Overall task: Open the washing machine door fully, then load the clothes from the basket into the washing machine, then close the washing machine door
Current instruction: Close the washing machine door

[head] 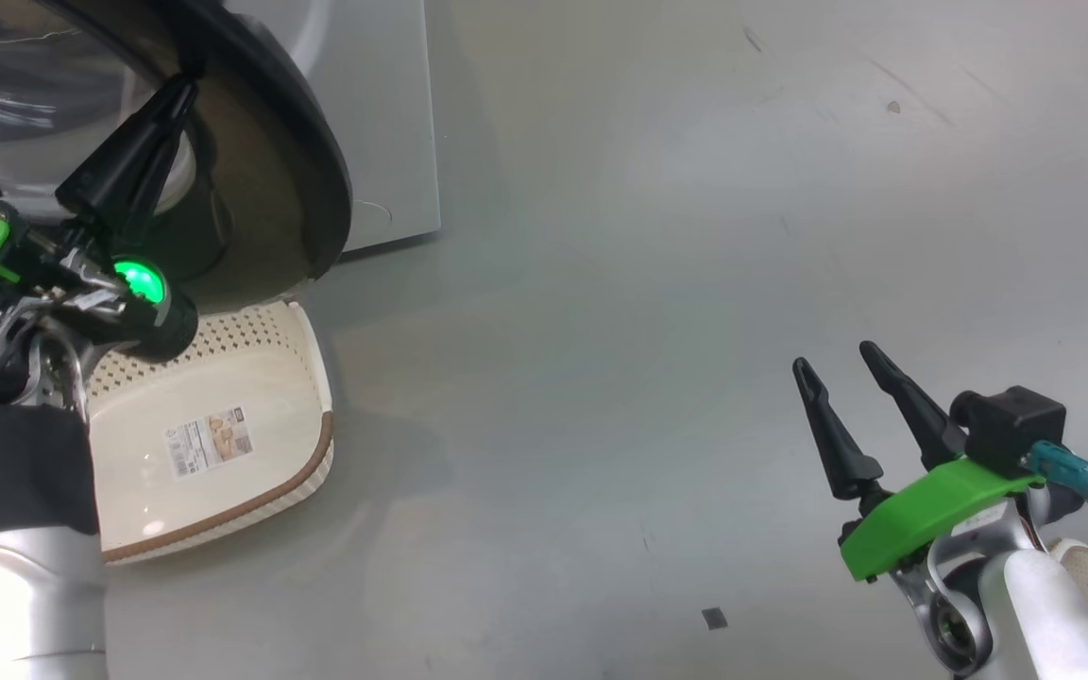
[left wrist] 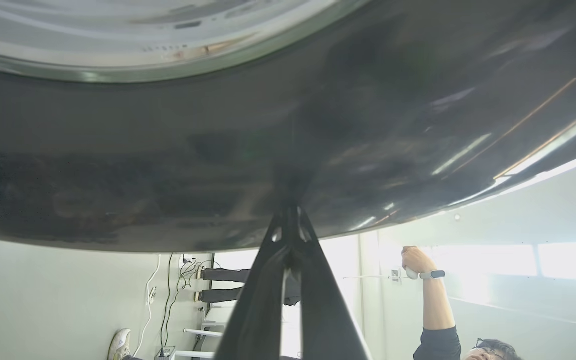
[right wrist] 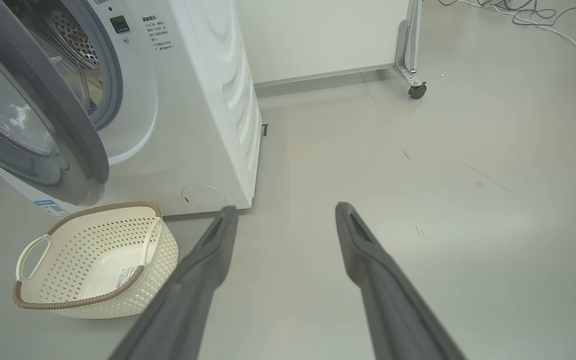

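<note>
The washing machine (right wrist: 203, 100) stands white, and its door (right wrist: 68, 130) hangs partly open, showing the steel drum (right wrist: 73, 35). In the head view my left gripper (head: 187, 87) is shut, its tip pressed against the door's glossy black rim (head: 317, 170). The left wrist view has the same shut fingertips (left wrist: 290, 212) touching the dark rim (left wrist: 218, 150). Below the door sits the basket (head: 251, 331), (right wrist: 143, 295), with only its label inside. Some clothes are in view inside the drum. My right gripper (head: 835, 356), (right wrist: 286, 208) hovers open over bare floor, holding nothing.
A person (left wrist: 433, 310) with a raised arm stands in the background of the left wrist view. A wheeled frame leg (right wrist: 415, 90) and cables (right wrist: 543, 20) lie far behind the machine. Grey floor spreads wide to the right of the washer.
</note>
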You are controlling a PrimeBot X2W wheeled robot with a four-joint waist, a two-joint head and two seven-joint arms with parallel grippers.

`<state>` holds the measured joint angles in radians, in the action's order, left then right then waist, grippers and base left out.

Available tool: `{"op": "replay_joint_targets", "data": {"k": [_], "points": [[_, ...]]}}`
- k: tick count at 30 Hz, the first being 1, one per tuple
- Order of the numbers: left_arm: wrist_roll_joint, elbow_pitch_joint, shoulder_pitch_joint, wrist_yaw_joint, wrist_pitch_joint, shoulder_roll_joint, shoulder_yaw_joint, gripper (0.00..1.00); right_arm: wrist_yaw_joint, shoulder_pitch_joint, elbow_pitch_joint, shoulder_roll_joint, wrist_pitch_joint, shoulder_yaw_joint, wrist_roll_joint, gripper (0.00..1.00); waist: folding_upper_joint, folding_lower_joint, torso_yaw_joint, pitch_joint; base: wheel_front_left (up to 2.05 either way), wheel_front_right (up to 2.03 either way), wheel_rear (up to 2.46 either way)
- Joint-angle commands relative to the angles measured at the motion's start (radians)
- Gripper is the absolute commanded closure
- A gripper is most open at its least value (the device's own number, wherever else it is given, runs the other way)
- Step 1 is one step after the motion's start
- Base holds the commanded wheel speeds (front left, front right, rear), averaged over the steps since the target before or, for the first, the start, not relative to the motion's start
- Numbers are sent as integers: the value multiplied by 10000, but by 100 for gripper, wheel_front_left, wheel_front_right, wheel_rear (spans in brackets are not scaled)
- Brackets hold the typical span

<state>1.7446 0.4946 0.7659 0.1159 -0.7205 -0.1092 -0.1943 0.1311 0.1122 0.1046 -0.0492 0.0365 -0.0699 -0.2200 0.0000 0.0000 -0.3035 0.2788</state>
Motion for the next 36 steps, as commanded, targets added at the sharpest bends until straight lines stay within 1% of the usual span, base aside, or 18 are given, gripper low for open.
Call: {"op": "replay_joint_targets", "data": {"k": [1, 8, 14, 17, 20, 23, 24, 25, 26, 27, 30, 32, 36], "points": [[-110, -215, 446, 102, 79, -456, -332, 100, -4, 361, -250, -11, 122, -188, -78, 0, 0, 0, -41, 16, 0, 0, 0], [-141, 102, 495, 135, 206, -445, -546, 100, -4, 371, -129, -11, 201, -188, -138, 0, 0, 0, -52, 20, 0, 0, 0], [46, -4, 258, 144, -29, -250, -741, 100, -4, 410, -60, -11, 240, -5, -138, 0, 0, 0, 230, -29, 0, 0, 0], [25, -319, 21, 145, -84, -102, -791, 100, -4, 438, -75, -11, 236, 182, -93, 0, 0, 0, 461, -63, 0, 0, 0], [-57, -916, -285, 146, -137, 70, -808, 100, -4, 470, -152, -11, 223, 408, 29, 0, 0, 0, 756, -99, 0, 0, 0], [-765, -1723, -736, 146, 254, 142, -724, 100, -4, 488, -249, -11, 178, 633, 175, 0, 0, 0, 1041, -199, 0, 0, 0], [-1076, -1964, -917, 146, 519, 167, -712, 91, -4, 486, -271, -11, 154, 699, 224, 0, 0, 0, 1125, -254, 0, 0, 0], [-1427, -2178, -1112, 146, 779, 186, -651, 68, -4, 478, -292, -11, 136, 769, 279, 0, 0, 0, 1217, -324, 0, 0, 0], [-1931, -2433, -1331, 146, 1043, 148, -500, 52, -4, 461, -316, -11, 110, 841, 322, 0, 0, 0, 1305, -382, 0, 0, 0], [-2473, -2689, -1560, 146, 1352, 107, -313, 0, -4, 442, -345, -11, 85, 918, 367, 0, 0, 0, 1401, -437, 0, 0, 0], [-3293, -3300, -2204, 147, 2110, 204, 147, 0, -4, 359, -435, -11, 1, 1111, 492, 0, 0, 0, 1682, -647, 0, 0, 0], [-3930, -3636, -2607, 147, 2710, 145, 428, 0, -4, 308, -502, -11, -74, 1168, 586, 0, 0, 0, 1826, -775, 0, 0, 0], [-5409, -4083, -3406, 147, 4159, -168, 1028, 0, -4, 181, -603, -11, -223, 1210, 718, 0, 0, 0, 2032, -1066, 0, 0, 0]]}}
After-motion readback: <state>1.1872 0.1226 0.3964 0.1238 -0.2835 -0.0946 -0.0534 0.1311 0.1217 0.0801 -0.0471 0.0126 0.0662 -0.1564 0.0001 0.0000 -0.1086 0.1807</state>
